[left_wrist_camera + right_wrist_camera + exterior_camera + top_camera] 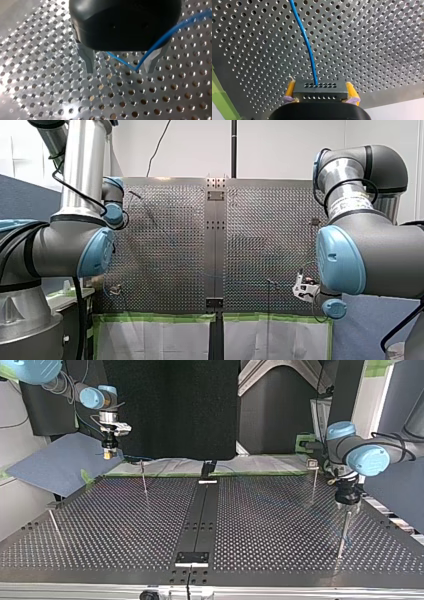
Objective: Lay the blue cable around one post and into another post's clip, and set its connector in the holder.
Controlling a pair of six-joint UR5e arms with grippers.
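Pinching with the yellow-padded fingers (291,88) of my right gripper (320,85), clamping the black connector (320,92) by its two short ends. Trailing the blue cable (308,45) out of the connector's holed face and away ahead over the perforated table (374,37). Hovering, in the top view, at that view's left by the table's far edge, right beside a blue mat (55,465) and near a thin upright post (144,482). Holding the bare metal fingers (87,60) of my left gripper (120,71) spread wide apart just over the holes, gripping nothing. Straddling a sharp bend of the cable, with that bend sitting low between the fingers, much closer to one of them; touching it or not, impossible to tell. Hanging, in the top view, at that view's right, just beside another post (343,532), well apart from the other gripper
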